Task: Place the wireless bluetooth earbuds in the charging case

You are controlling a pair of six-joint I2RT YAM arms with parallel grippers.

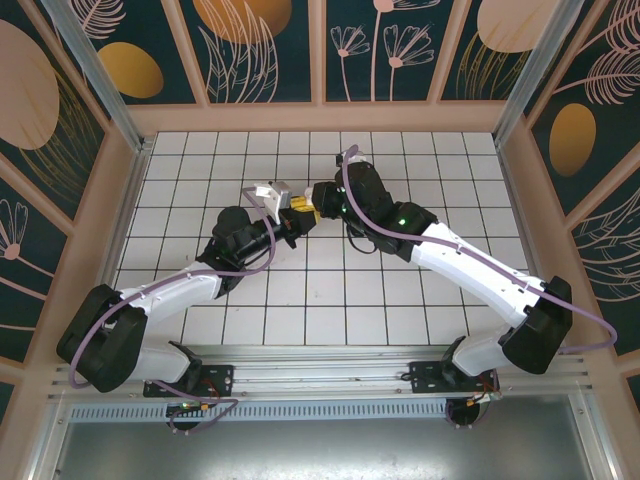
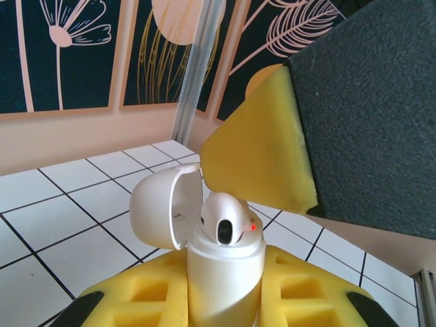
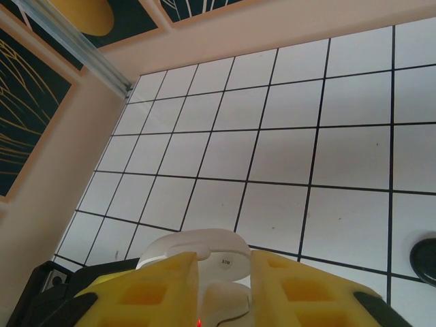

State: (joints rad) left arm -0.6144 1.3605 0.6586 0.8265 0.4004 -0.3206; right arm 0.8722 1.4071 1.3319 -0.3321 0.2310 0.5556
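Observation:
A white charging case (image 2: 225,279) stands upright in my left gripper (image 2: 225,303), whose yellow foam fingers are shut on its body. Its lid (image 2: 160,208) hangs open to the left. One white earbud (image 2: 225,218) sits in the case's top with a small red light glowing beside it. My right gripper (image 3: 225,289) hovers directly over the case, its fingers standing slightly apart on either side of the earbud (image 3: 228,303). One of its yellow pads (image 2: 262,157) rests just above the bud. Both grippers meet at mid-table (image 1: 300,213).
A dark round object (image 3: 426,259) lies on the white tiled floor (image 3: 286,157) at the right edge of the right wrist view. Peach-coloured walls (image 1: 320,118) and metal posts enclose the floor.

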